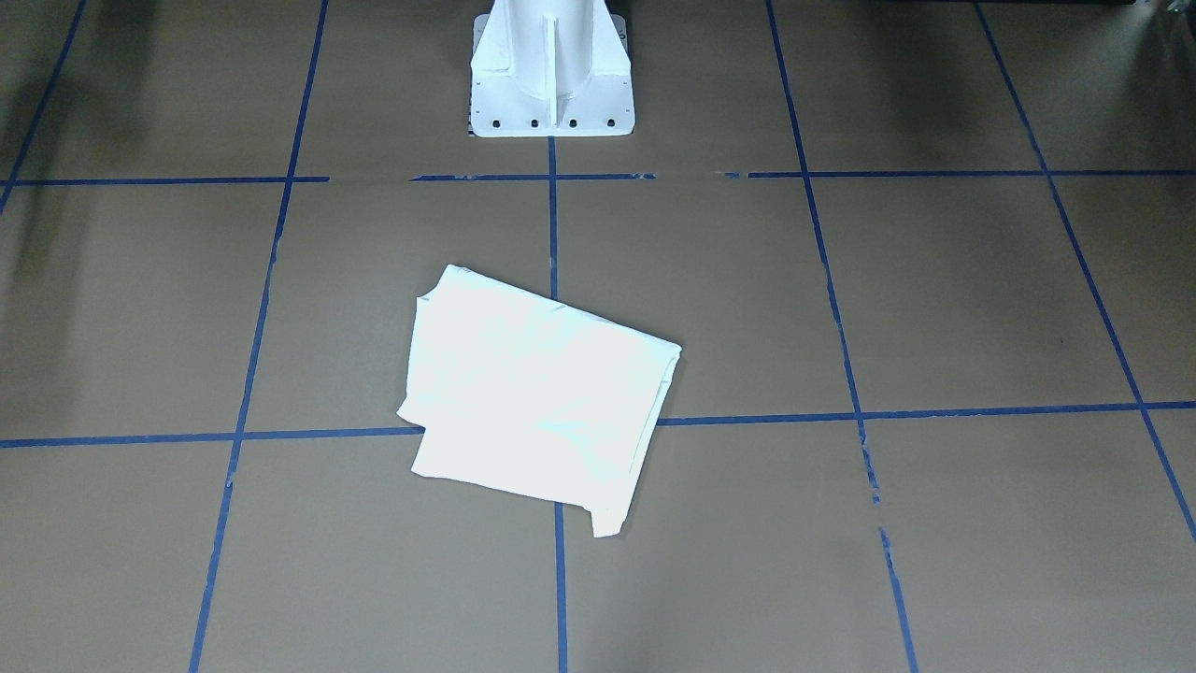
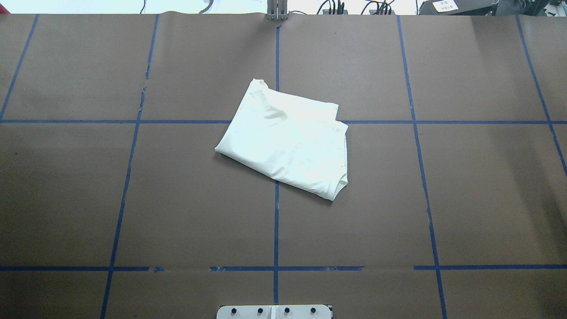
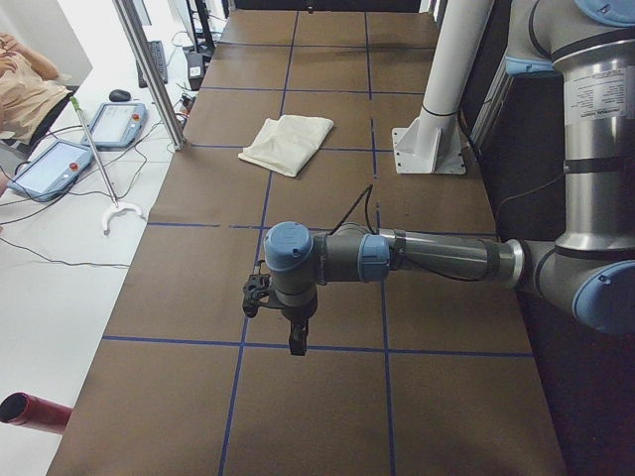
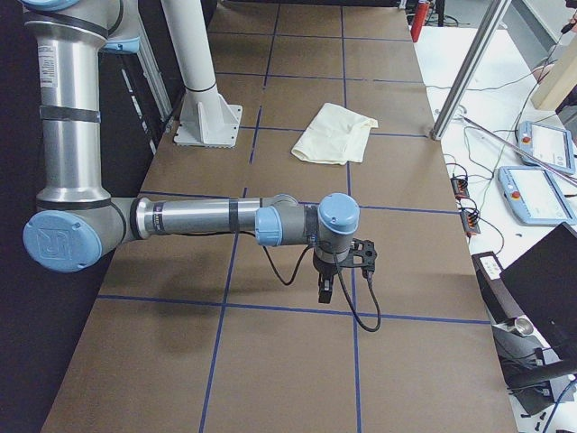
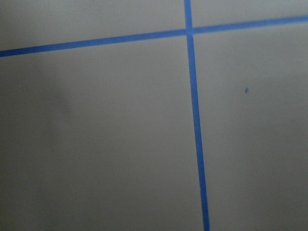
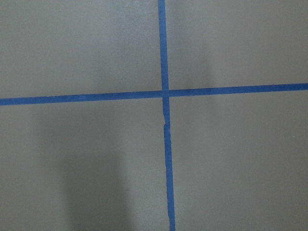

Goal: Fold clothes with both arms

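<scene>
The cream shirt point(image 1: 537, 397) lies folded into a compact, slightly skewed rectangle at the table's middle, print hidden; it also shows in the overhead view point(image 2: 285, 137) and both side views point(image 3: 288, 142) point(image 4: 335, 133). No arm touches it. My left gripper point(image 3: 296, 342) hangs above bare table far off toward the table's left end; I cannot tell if it is open or shut. My right gripper point(image 4: 325, 290) hangs above bare table toward the right end, and I cannot tell its state either. Both wrist views show only brown table and blue tape lines.
The white pedestal base point(image 1: 551, 75) stands at the robot's side of the table point(image 2: 177, 199), behind the shirt. Blue tape lines point(image 2: 276, 221) grid the brown surface. Off the far edge are teach pendants point(image 3: 55, 169) point(image 4: 539, 194), a metal post point(image 3: 149, 69) and a person point(image 3: 25, 84).
</scene>
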`<state>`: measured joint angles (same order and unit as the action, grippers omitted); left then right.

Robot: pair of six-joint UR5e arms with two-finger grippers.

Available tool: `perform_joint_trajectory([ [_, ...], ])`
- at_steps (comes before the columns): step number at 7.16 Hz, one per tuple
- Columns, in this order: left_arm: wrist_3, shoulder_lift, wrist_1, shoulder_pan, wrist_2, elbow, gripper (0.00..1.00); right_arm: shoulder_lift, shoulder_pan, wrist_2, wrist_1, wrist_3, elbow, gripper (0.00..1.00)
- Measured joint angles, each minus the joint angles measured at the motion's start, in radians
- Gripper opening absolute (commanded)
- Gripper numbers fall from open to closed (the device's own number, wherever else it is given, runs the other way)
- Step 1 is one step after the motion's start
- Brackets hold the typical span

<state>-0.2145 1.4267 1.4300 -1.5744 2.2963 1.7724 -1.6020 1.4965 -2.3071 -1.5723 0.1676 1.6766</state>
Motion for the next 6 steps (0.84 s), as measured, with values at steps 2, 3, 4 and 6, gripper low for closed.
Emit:
perform_joint_trajectory([
  [2, -0.045, 0.001, -0.002, 0.001, 0.008, -0.005, 1.00, 0.001, -0.001, -0.001, 0.000, 0.001, 0.001, 1.00],
  [3, -0.048, 0.002, -0.002, 0.002, 0.010, -0.005, 1.00, 0.002, -0.002, -0.001, 0.000, 0.001, 0.001, 1.00],
  [4, -0.048, 0.004, -0.003, 0.002, 0.011, -0.004, 1.00, 0.003, -0.002, -0.001, 0.000, 0.002, 0.001, 1.00],
  [6, -0.027, 0.008, -0.001, 0.002, 0.013, -0.003, 1.00, 0.004, -0.002, -0.002, 0.000, 0.003, 0.002, 1.00],
])
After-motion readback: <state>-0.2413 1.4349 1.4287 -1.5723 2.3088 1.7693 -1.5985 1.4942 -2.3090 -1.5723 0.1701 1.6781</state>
